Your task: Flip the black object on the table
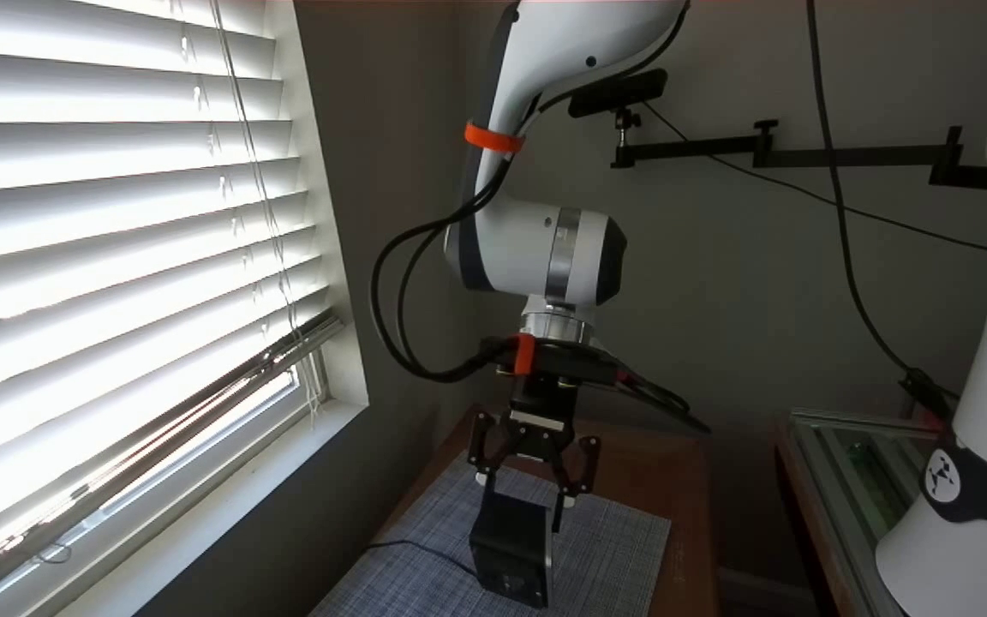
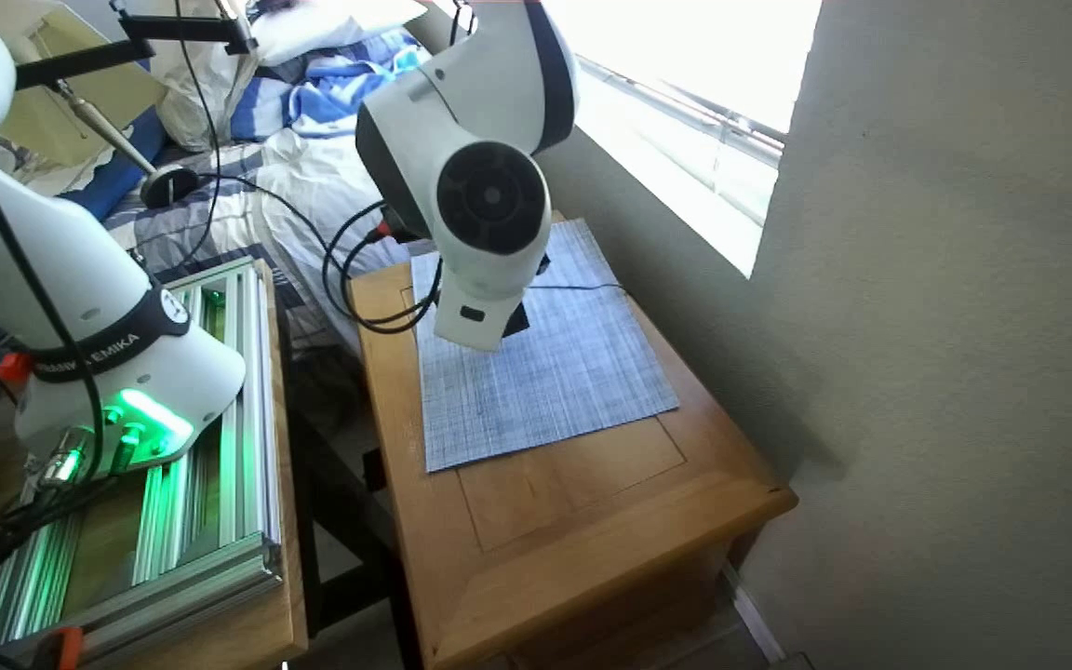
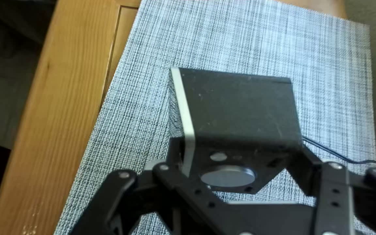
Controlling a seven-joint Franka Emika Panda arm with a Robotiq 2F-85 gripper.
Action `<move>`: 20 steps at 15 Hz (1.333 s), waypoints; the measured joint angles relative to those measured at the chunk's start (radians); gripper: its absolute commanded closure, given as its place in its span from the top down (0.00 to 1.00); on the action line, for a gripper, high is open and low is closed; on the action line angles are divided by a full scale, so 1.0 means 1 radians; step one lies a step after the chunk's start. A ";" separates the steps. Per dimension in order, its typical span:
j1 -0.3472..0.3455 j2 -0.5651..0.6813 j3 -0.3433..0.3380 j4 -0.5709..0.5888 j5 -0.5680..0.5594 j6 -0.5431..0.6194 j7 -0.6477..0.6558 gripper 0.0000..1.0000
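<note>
The black object point(image 3: 237, 107) is a dark boxy block with a silver edge on one side and round marks on its near face. In an exterior view the black object point(image 1: 506, 548) is seen tilted over the grey mat point(image 1: 613, 540) that covers part of the brown wooden table point(image 1: 686, 523). My gripper point(image 1: 523, 506) points down over it, one finger on each side of its upper part. In the wrist view the gripper's fingers point(image 3: 242, 148) lie close against both sides; I cannot tell if they press on it. The arm mostly hides the block in the exterior view from above.
A thin black cable point(image 1: 425, 548) runs from the block across the mat; it also shows in the wrist view point(image 3: 335, 153). A wall and a window with blinds point(image 1: 116, 214) stand beside the table. The robot base stands on a separate metal-framed surface point(image 2: 257, 419).
</note>
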 measured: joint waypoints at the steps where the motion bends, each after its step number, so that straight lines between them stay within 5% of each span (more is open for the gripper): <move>1: 0.019 -0.015 0.000 -0.006 -0.042 0.035 0.055 0.54; 20: 0.244 -0.029 -0.016 -0.031 -0.785 0.493 0.934 0.54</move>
